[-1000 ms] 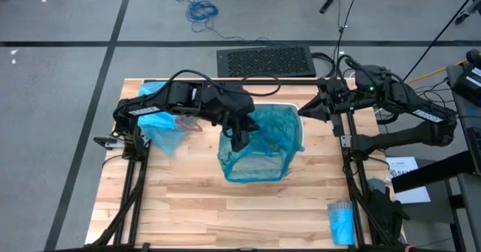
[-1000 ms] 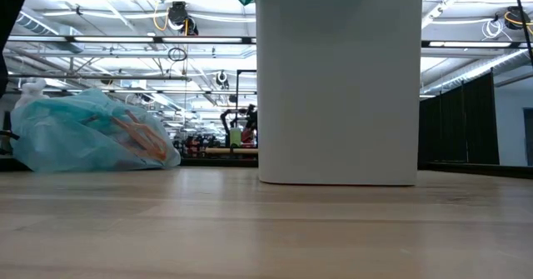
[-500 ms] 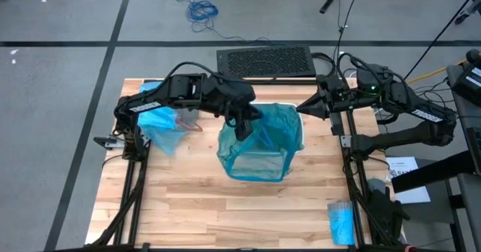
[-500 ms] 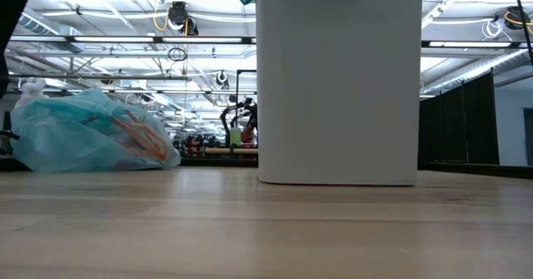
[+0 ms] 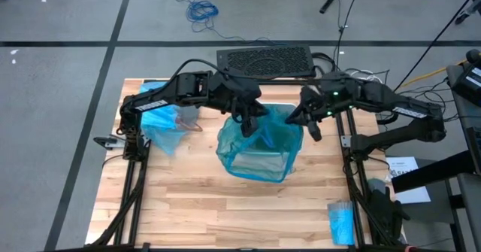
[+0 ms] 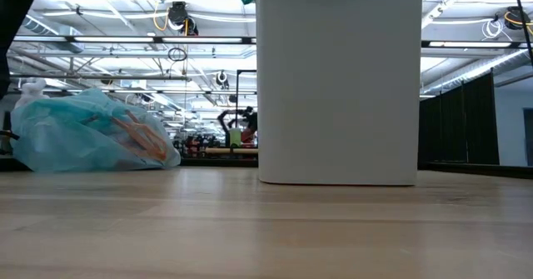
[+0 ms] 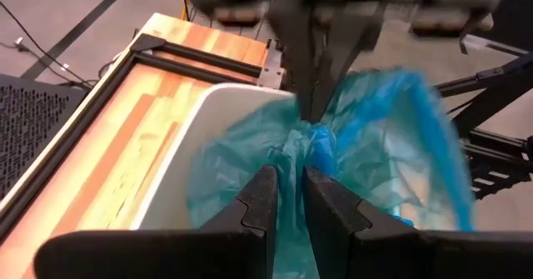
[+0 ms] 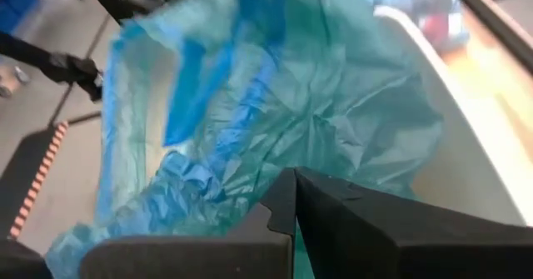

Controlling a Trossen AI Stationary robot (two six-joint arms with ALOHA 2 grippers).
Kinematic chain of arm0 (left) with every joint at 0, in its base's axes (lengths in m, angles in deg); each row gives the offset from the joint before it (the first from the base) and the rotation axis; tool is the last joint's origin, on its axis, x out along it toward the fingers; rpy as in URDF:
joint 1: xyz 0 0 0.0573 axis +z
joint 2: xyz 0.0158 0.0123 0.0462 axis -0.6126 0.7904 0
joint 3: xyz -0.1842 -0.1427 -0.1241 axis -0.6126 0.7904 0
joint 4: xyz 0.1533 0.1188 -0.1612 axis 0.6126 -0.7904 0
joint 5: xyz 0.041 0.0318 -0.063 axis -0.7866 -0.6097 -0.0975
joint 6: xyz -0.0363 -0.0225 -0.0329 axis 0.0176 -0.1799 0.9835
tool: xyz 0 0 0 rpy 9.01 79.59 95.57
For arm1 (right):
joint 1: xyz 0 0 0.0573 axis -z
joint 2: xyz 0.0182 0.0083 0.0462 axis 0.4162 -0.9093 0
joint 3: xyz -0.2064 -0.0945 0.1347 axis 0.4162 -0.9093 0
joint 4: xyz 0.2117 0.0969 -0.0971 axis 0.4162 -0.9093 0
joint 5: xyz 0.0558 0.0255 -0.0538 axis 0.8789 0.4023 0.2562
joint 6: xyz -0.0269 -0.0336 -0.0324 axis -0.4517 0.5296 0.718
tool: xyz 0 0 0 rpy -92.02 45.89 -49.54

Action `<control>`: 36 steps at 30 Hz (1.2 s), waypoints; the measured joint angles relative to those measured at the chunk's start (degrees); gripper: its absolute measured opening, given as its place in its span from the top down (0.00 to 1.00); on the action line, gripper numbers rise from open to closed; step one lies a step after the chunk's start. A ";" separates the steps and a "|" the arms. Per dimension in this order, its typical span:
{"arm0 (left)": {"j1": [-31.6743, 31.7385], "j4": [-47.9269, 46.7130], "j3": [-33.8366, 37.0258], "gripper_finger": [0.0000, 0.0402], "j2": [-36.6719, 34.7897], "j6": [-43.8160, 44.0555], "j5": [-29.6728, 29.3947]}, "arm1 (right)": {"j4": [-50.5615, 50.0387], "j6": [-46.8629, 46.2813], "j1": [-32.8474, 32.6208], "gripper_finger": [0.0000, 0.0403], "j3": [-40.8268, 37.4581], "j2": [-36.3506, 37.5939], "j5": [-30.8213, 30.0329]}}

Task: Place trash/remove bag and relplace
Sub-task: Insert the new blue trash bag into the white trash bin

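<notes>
Item: thin translucent teal-blue plastic liner (image 5: 259, 148), crinkled, draped in and over the mouth of the white rectangular plastic bin (image 6: 338, 79) standing mid-desk. By the left wrist view, part of the white rim is bare.

Step judged in hand: seating the fresh liner over the bin's rim. To do it well, each arm should carry its own stretch of film outward and down past the rim edge, keeping the film taut but not stretched to tearing, and leave no slack bunched in the mouth.

Left pincer (image 7: 284, 197): over the bin's mouth, fingers drawn nearly together, pinching a gathered fold of the liner.

Right pincer (image 8: 293, 197): at the bin's other side, fingers pressed fully together, tips against the film; whether any film is caught between them cannot be told.

Adjacent: filled, tied-off pale blue plastic bag (image 6: 87, 136) lying on the light wooden slatted desk (image 5: 188, 207), well apart from the bin.
</notes>
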 joint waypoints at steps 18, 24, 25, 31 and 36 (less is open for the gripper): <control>-0.85 0.50 0.00 0.86 0.37 2.14 -1.46 | 1.18 -1.46 0.00 0.93 -0.02 5.90 -3.38; -0.65 0.06 0.09 0.86 1.27 3.16 -3.49 | 4.88 -2.22 -0.49 0.67 0.00 7.85 -1.31; -0.65 0.59 0.09 0.86 1.23 3.13 -3.60 | 5.27 -2.47 -0.79 0.63 0.00 7.71 -1.25; -0.48 5.66 0.09 0.86 1.25 3.04 -3.77 | 5.11 -2.65 -2.36 0.42 -0.01 3.96 -4.43; 0.06 5.86 0.07 0.86 1.22 3.02 -3.33 | 5.51 -2.44 -2.38 0.40 -0.02 2.04 -5.10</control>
